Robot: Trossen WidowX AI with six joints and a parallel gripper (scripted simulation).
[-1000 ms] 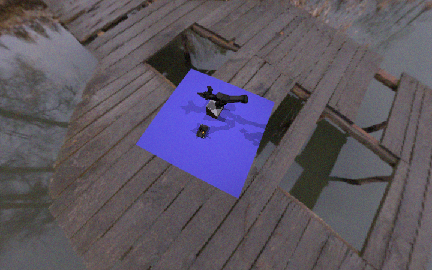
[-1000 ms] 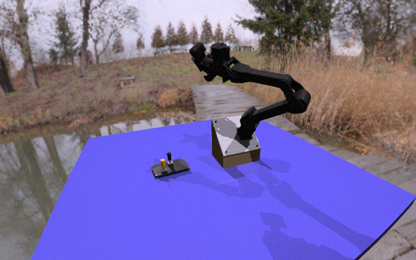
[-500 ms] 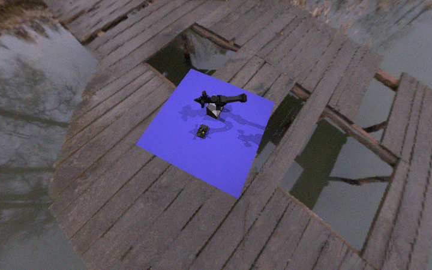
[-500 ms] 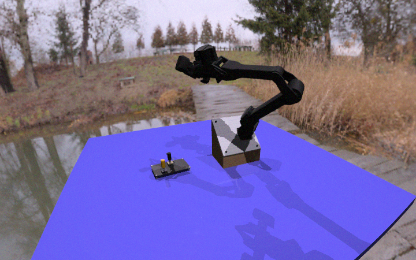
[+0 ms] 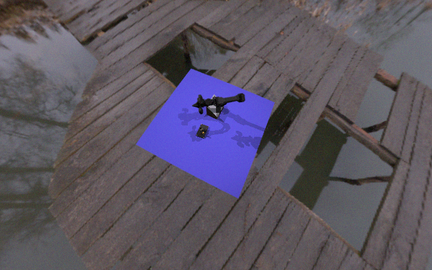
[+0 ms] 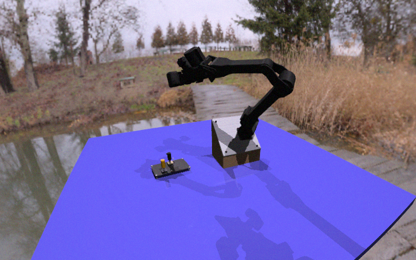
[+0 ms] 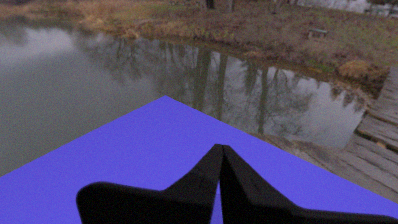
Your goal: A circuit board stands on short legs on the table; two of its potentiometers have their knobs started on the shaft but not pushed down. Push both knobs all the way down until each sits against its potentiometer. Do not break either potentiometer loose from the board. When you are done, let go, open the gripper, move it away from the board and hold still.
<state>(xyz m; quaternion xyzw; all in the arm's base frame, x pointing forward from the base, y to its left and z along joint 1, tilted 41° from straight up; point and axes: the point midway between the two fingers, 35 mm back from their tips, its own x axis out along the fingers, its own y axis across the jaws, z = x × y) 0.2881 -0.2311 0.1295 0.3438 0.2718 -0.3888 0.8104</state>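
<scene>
The black circuit board (image 5: 200, 135) (image 6: 181, 166) stands level on the blue table. A yellow knob (image 5: 203, 132) (image 6: 162, 163) stands upright near the board's front left in the exterior view. A black knob (image 6: 169, 156) stands upright just behind it. Each is above its potentiometer; the views are too small to tell how far down either knob sits. My gripper (image 5: 194, 105) (image 7: 220, 150) is shut and empty, its two fingertips together in the wrist view. It is high in the air, well above the board and away from both knobs. The board is outside the wrist view.
The arm's wedge-shaped base (image 5: 214, 113) (image 6: 241, 148) stands on the blue table (image 5: 210, 167) (image 6: 112, 207) (image 7: 150, 135), to the right of the board in the exterior view. The arm reaches high over the table, and its shadows fall around the board.
</scene>
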